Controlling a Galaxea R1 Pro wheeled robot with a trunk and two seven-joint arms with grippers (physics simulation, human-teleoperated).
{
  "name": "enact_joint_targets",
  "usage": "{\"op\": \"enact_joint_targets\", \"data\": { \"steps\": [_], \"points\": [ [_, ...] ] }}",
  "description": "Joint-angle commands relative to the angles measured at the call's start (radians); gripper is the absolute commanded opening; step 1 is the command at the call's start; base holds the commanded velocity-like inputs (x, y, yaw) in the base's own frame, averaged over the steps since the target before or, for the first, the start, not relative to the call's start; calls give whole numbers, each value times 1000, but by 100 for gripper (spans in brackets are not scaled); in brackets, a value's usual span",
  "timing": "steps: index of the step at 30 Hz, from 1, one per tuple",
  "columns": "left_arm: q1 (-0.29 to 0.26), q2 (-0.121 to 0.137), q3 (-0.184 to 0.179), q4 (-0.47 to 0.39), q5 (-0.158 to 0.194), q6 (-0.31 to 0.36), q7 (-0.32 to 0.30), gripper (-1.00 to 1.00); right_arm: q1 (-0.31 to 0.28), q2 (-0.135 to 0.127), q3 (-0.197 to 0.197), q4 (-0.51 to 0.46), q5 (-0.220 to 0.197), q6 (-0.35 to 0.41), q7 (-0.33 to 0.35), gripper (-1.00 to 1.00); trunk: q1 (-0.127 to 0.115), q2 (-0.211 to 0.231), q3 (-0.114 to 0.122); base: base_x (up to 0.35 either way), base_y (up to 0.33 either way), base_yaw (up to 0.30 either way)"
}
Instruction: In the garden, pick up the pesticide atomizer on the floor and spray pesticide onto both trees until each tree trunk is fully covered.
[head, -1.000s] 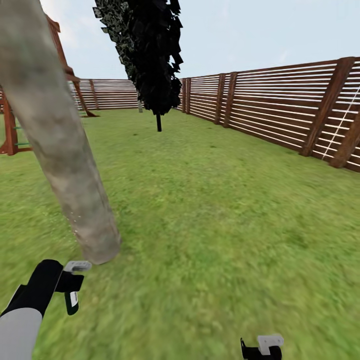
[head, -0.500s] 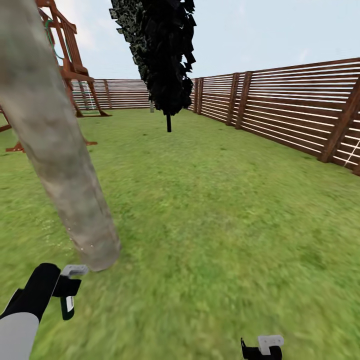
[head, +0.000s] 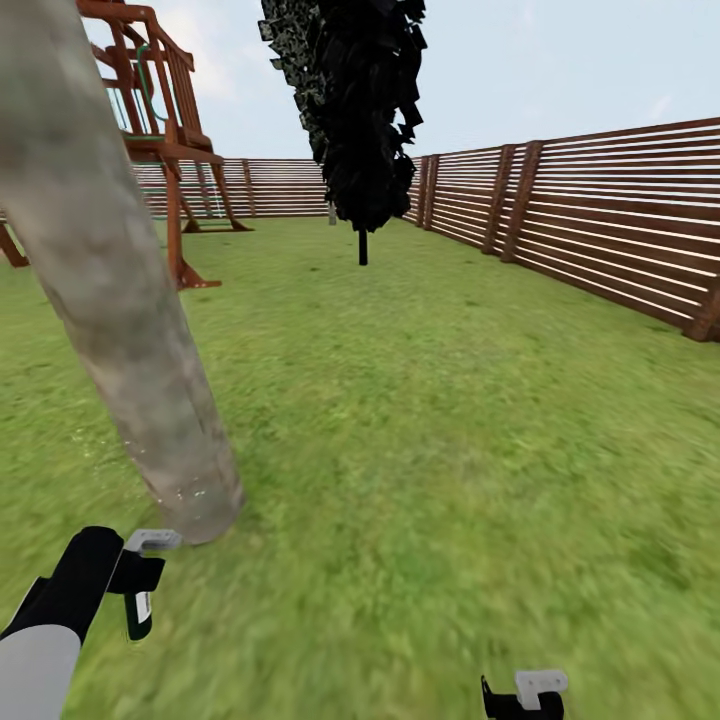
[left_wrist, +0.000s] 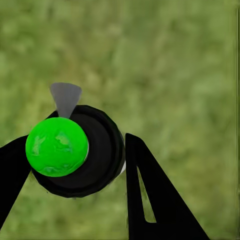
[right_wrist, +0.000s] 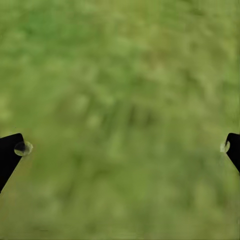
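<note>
A thick, pale mottled tree trunk (head: 120, 300) leans across the left of the head view, with a few whitish pesticide specks (head: 185, 492) near its base. My left gripper (head: 140, 572) hangs just in front of that base, shut on the pesticide atomizer (head: 138, 612). In the left wrist view the atomizer (left_wrist: 56, 146) shows a bright green round top, a black body and a grey nozzle, held between the black fingers (left_wrist: 145, 195) of the left gripper (left_wrist: 75, 175) over grass. My right gripper (head: 525, 697) sits low at the bottom edge; in its wrist view the right gripper (right_wrist: 122, 150) is open over bare grass.
A black-leaved tree (head: 360, 110) with a thin stem stands far ahead. A brown wooden playset (head: 165, 130) rises behind the trunk at left. A slatted brown fence (head: 620, 230) runs along the right and back. Open lawn (head: 430, 420) spreads ahead and to the right.
The whole head view has swung left: the fence and black tree slide right and the playset comes further into view. Both grippers keep their places in the picture.
</note>
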Motion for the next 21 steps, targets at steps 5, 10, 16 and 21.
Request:
{"op": "enact_joint_targets", "data": {
  "steps": [5,10,16,21],
  "points": [
    [0,3,0,0,-3,0,0,-100,0,0,0,0,0,1,0,100,0,0,0,317,-39,5],
    [0,-7,0,2,1,0,0,-100,0,0,0,0,0,1,0,100,0,0,0,104,-1,93],
    [-12,-74,-40,0,-3,4,2,-100,0,0,-1,0,0,0,0,100,0,0,0,2,0,270],
    [-8,33,-29,1,5,6,-1,-100,0,-1,-1,-1,0,0,0,100,0,0,0,0,0,134]
  ]
}}
